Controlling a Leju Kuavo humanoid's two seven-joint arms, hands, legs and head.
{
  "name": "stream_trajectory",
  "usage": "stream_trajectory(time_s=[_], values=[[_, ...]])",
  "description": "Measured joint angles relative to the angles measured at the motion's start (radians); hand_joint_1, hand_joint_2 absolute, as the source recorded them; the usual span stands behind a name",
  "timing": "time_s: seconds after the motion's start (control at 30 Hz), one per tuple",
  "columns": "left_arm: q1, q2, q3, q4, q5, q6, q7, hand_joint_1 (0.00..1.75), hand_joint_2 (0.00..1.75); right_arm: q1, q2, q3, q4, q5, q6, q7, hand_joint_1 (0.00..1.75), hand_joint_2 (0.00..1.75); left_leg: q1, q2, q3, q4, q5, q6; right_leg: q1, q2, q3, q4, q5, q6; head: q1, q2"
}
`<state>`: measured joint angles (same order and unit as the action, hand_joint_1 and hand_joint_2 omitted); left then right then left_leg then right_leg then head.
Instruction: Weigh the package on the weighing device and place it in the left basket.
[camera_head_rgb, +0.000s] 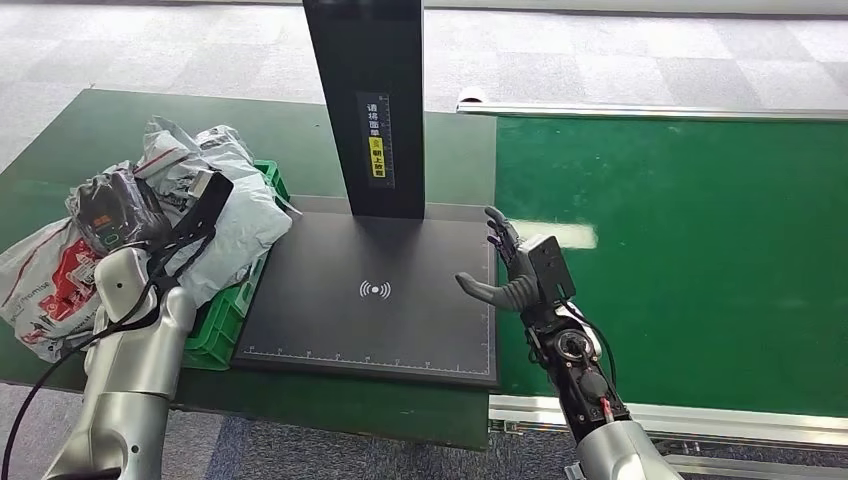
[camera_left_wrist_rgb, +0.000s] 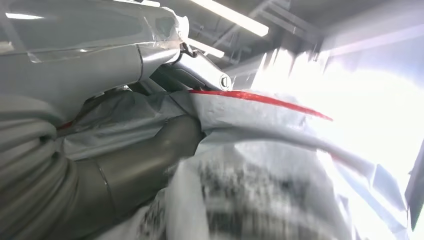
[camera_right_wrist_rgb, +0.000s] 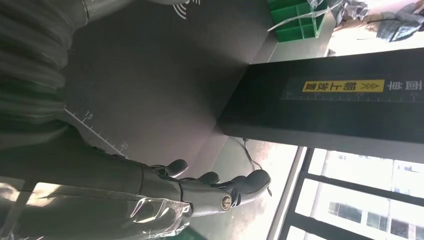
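Observation:
A grey plastic package (camera_head_rgb: 240, 215) lies on top of the pile in the green basket (camera_head_rgb: 225, 320) at the table's left. My left hand (camera_head_rgb: 200, 205) is on it. In the left wrist view the crumpled grey package (camera_left_wrist_rgb: 260, 150), with a red stripe, sits between the thumb (camera_left_wrist_rgb: 145, 162) and the fingers above, so the hand holds it. The black weighing platform (camera_head_rgb: 370, 290) has nothing on it. My right hand (camera_head_rgb: 515, 270) hovers open at the platform's right edge, fingers spread; the right wrist view shows this hand (camera_right_wrist_rgb: 200, 190) over the platform (camera_right_wrist_rgb: 150, 75).
A black post (camera_head_rgb: 370, 110) rises from the platform's back edge. Another bag is heaped by the basket: a white-and-red one (camera_head_rgb: 50, 280). A green conveyor belt (camera_head_rgb: 680, 250) runs to the right.

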<state>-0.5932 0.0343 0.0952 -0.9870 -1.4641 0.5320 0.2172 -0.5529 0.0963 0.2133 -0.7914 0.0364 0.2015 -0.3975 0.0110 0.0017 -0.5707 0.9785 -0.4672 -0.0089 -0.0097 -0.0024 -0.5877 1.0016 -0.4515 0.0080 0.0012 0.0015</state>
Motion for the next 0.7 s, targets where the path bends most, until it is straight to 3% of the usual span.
stream_trajectory(time_s=[0.1, 0.23, 0.43, 0.6, 0.7], values=[[-0.047, 0.022, 0.023, 0.121, 0.005, -0.016, 0.005, 1.74, 1.75, -0.010, 0.007, 0.001, 0.016, 0.002, 0.005, -0.001, 0.00, 1.75, 0.000, 0.000, 0.000, 0.000, 0.000, 0.000, 0.000, 0.000, 0.000, 0.000, 0.000, 0.000, 0.000, 0.000], [-0.095, 0.049, 0.051, 0.246, 0.019, 0.007, 0.006, 0.00, 1.75, -0.024, 0.013, 0.004, 0.033, 0.006, 0.010, -0.001, 0.00, 1.75, 0.000, 0.000, 0.000, 0.000, 0.000, 0.000, 0.000, 0.000, 0.000, 0.000, 0.000, 0.000, 0.000, 0.000], [-0.104, 0.073, 0.093, 0.314, 0.055, 0.150, -0.059, 0.00, 1.75, -0.037, 0.020, 0.010, 0.048, 0.006, 0.019, -0.001, 0.00, 1.75, 0.000, 0.000, 0.000, 0.000, 0.000, 0.000, 0.000, 0.000, 0.000, 0.000, 0.000, 0.000, 0.000, 0.000], [-0.069, 0.059, 0.152, 0.220, 0.104, 0.168, -0.217, 0.00, 1.75, -0.042, 0.022, 0.017, 0.054, 0.006, 0.021, -0.004, 0.00, 1.75, 0.000, 0.000, 0.000, 0.000, 0.000, 0.000, 0.000, 0.000, 0.000, 0.000, 0.000, 0.000, 0.000, 0.000], [-0.054, 0.046, 0.185, 0.173, 0.113, 0.168, -0.254, 0.00, 1.75, -0.044, 0.023, 0.020, 0.057, 0.005, 0.021, -0.006, 0.00, 1.75, 0.000, 0.000, 0.000, 0.000, 0.000, 0.000, 0.000, 0.000, 0.000, 0.000, 0.000, 0.000, 0.000, 0.000]])
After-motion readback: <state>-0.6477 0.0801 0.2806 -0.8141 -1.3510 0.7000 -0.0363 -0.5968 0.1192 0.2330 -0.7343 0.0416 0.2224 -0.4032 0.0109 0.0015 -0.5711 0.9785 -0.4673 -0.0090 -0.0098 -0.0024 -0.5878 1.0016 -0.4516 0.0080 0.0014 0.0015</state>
